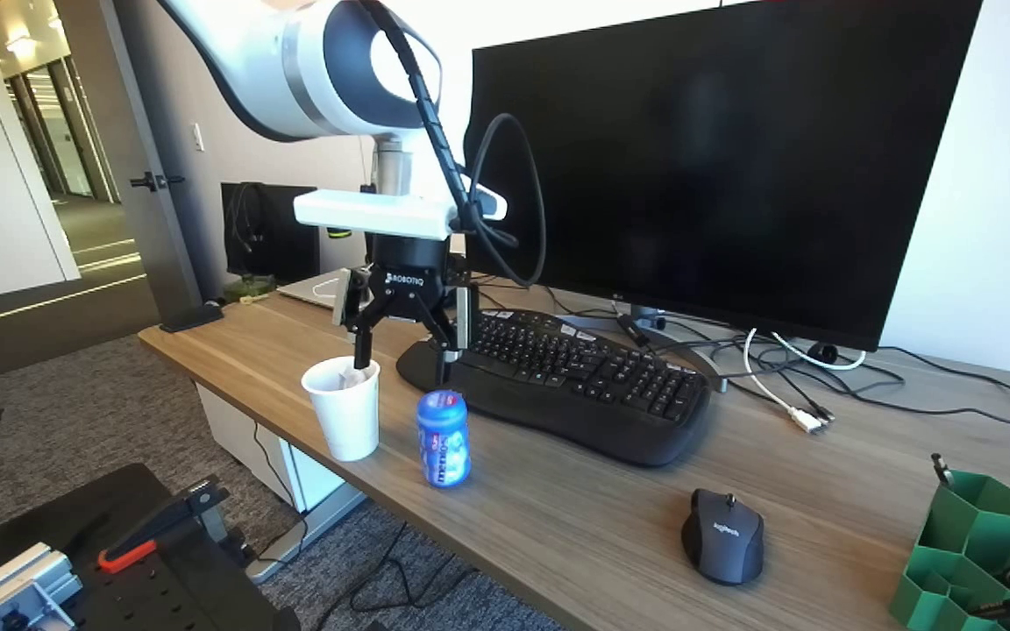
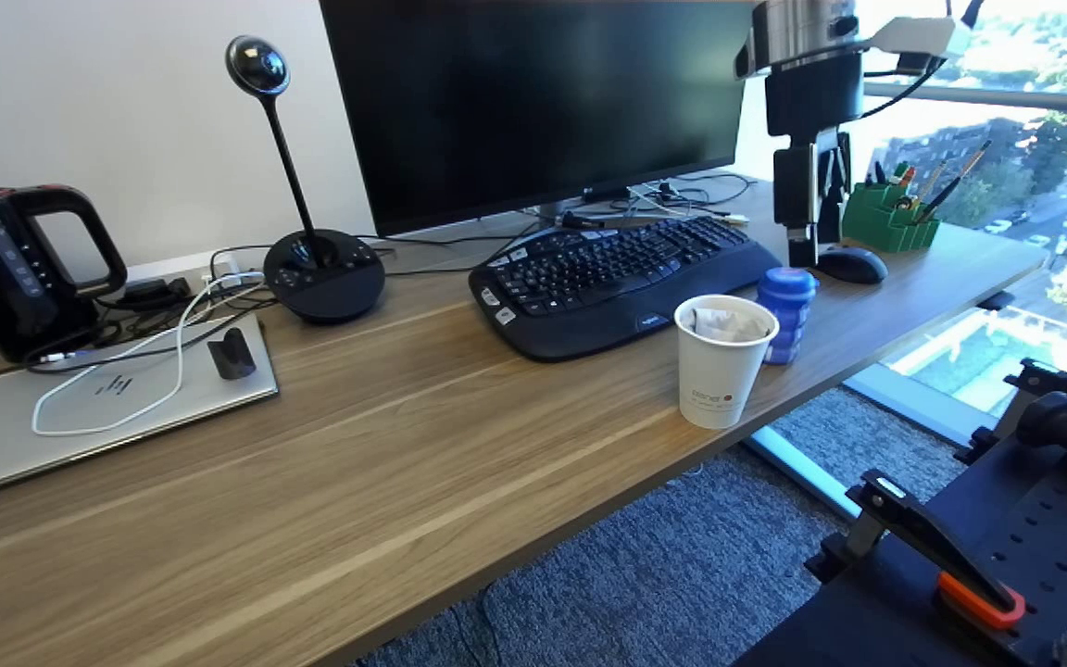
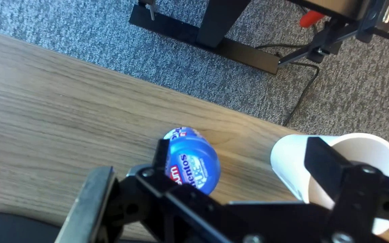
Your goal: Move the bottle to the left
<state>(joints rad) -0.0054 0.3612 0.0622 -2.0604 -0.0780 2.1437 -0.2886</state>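
The blue bottle point(image 1: 444, 445) with light markings and a blue lid stands upright on the desk near its front edge. It also shows in an exterior view point(image 2: 787, 310), partly behind the white cup, and in the wrist view point(image 3: 194, 162). My gripper point(image 1: 403, 361) is open and empty, pointing down above the desk. In the wrist view the jaws point(image 3: 240, 152) are wide apart. The left finger overlaps the bottle's lid and the right finger overlaps the white cup. The bottle is not between the fingertips as a held thing; the gripper is above it.
The white paper cup point(image 1: 345, 419), with something crumpled inside, stands beside the bottle. A black keyboard point(image 1: 558, 377) lies behind them. A mouse point(image 1: 723, 536) and a green pen holder point(image 1: 952, 535) are farther along the desk. The desk's front edge point(image 2: 533, 547) is close to cup and bottle.
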